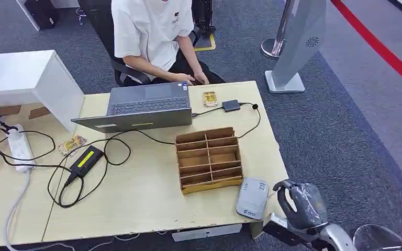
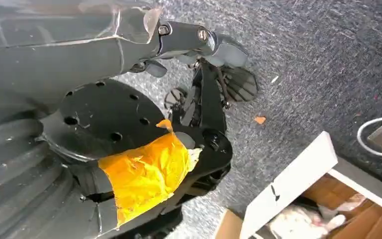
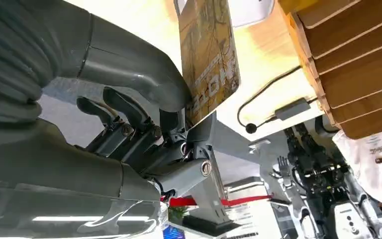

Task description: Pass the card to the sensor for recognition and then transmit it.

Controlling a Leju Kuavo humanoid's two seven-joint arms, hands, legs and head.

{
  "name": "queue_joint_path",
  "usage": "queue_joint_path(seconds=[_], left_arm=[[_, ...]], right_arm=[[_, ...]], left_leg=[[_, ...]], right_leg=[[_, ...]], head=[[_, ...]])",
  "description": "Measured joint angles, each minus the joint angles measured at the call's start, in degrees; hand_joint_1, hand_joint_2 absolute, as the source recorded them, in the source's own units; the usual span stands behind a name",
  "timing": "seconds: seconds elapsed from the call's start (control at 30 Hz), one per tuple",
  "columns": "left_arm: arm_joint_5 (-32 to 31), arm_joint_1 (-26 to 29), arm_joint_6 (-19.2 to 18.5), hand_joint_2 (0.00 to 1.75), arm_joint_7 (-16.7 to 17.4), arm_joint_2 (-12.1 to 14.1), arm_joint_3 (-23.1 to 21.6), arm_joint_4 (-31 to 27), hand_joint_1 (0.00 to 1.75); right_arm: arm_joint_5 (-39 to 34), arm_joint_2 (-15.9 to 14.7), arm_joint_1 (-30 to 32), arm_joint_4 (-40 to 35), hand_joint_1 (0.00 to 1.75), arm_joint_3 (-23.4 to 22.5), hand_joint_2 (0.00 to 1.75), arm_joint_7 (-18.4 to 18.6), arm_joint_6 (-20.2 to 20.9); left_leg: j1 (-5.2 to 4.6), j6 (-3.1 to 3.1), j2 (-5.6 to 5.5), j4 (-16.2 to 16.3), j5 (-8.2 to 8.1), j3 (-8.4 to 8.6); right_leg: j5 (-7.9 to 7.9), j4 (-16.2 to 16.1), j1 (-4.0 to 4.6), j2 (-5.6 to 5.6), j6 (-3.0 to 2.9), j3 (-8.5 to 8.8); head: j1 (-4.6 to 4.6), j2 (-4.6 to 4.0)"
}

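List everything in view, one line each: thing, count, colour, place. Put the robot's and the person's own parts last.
Table: one, light wood, centre.
Laptop: one, grey, open at the far edge in front of the person.
Wooden organiser: one, brown, slotted, mid-table.
Sensor: one, grey, near edge beside the organiser.
Card: one, yellow-brown, pinched in the right robot hand.
Loose cards: two, yellowish, one by the laptop's right, one near the power strip.
Small black box: one, cabled, far right of the table.
Power brick: one, black with yellow label, left.
Power strip: one, white, far left.
White cabinet: one, far left.
Person: one, white shirt, seated behind the laptop.
Right robot hand: grey, off the table's near right corner.
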Motion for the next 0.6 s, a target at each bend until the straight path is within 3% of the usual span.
queue_joint_path(seconds=[0.6], left_arm=[[2.4, -0.2, 0.0, 1.75, -0.5, -0.7, 3.0, 0.0, 0.00]], right_arm=[[-0.2, 0.0, 0.6, 0.9, 1.75, 1.0, 1.75, 0.2, -0.6]], left_leg=[[0.00, 0.00, 0.00, 0.0, 0.00, 0.00]], right_leg=[[0.00, 0.0, 0.00, 0.00, 0.00, 0.00]], head=[[0.00, -0.02]])
